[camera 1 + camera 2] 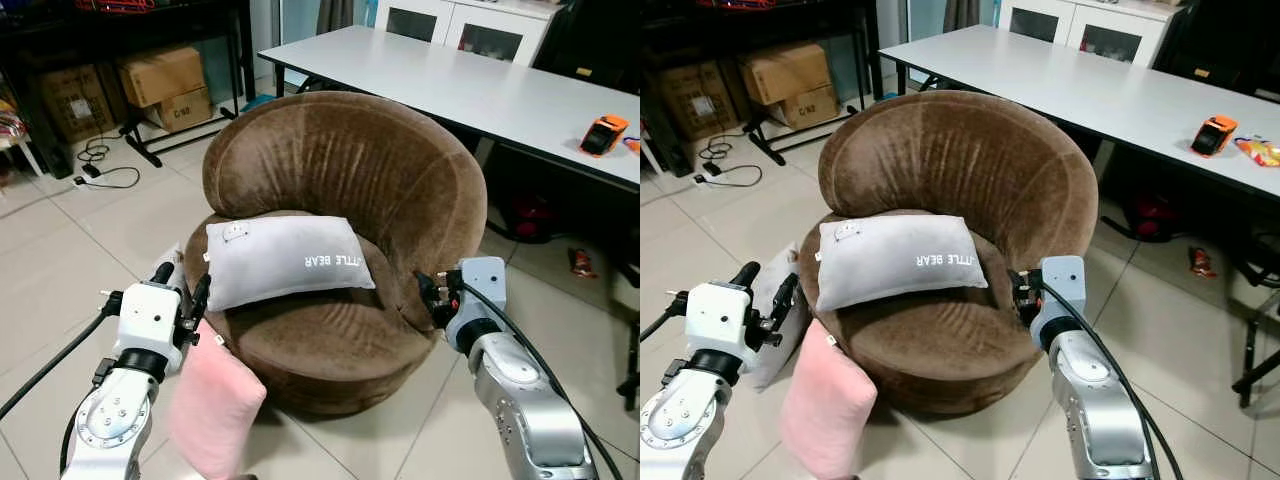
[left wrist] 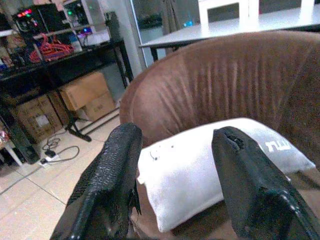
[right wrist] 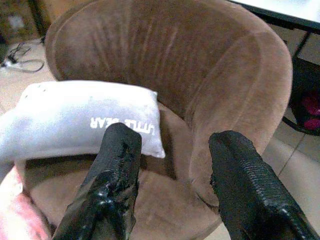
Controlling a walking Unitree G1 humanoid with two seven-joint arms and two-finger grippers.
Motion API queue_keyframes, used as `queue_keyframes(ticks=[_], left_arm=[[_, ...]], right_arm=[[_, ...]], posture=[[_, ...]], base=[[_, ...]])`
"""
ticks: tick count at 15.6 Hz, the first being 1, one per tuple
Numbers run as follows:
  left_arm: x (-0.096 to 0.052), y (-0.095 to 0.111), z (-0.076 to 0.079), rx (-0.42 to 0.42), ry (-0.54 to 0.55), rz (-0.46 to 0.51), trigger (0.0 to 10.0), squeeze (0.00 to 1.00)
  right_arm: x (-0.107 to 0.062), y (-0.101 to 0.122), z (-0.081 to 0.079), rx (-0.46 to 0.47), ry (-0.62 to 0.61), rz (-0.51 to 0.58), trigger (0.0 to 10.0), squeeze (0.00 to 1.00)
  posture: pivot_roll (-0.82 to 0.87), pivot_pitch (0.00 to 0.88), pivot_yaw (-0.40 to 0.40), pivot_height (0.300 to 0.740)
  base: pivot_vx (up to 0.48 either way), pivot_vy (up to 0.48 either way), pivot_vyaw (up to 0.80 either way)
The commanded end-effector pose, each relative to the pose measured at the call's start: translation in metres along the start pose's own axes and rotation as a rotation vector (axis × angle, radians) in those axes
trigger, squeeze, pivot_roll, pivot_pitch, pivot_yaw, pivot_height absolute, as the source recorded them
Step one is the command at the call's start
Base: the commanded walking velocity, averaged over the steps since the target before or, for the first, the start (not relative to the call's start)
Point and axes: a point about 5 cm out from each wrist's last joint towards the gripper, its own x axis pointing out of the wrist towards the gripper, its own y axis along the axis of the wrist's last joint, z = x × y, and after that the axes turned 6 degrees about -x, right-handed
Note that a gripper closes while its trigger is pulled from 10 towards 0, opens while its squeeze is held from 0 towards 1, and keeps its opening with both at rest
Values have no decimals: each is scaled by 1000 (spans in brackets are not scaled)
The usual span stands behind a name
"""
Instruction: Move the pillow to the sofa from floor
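Across the seat of the round brown sofa [image 1: 340, 190]: lay a grey pillow [image 1: 285, 260] printed LITTLE BEAR, flat on the cushion, off the floor. Leaned against the sofa's front on the tiles, a pink pillow [image 1: 212, 405], just beside the left arm. Hovered at either side of the seat, the left gripper [image 1: 185, 295] near the grey pillow's end, the right gripper [image 1: 430, 292] at the sofa's other flank, neither touching it. Stood behind, a long white table [image 1: 470, 90] with an orange gadget [image 1: 604, 134]; cardboard boxes [image 1: 165, 85] under a dark shelf.

From the right eye: much the same, plus a white cushion [image 1: 775, 300] on the floor behind the left gripper.

Along the left wrist: black fingers [image 2: 107, 185] spread apart, holding nothing, grey pillow between and beyond them.

Along the right wrist: fingers [image 3: 120, 170] likewise parted and empty, over the seat's front edge.
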Motion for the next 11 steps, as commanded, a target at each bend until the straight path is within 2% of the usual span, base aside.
queue_keyframes(ticks=[1,3,6,9,10,11], left_arm=[[-3,-1,1,8,0,-5,10000,0],[-6,-2,1,-8,18,-12,10000,0],[-12,-1,0,-11,31,-22,10000,0],[-12,-8,5,-30,39,-45,10000,0],[-13,-7,4,-10,27,-44,10000,0],[-11,-7,1,-12,41,-40,10000,0]], right_arm=[[-1,0,1,-24,19,-11,10000,0],[-3,2,-2,-54,60,4,10000,0],[-3,0,0,-63,68,-8,10000,0],[-3,2,11,-59,54,-11,10000,0],[-3,-2,14,-66,13,-47,10000,0],[-2,0,9,-38,26,-30,10000,0]], posture=[[-30,0,-46,740],[-27,0,-53,740],[-14,0,-64,740],[-31,0,-57,740],[-37,0,-62,740],[-35,0,-59,740]], base=[[0,266,0],[0,270,0],[0,270,800],[0,271,0],[0,274,0],[0,270,0]])
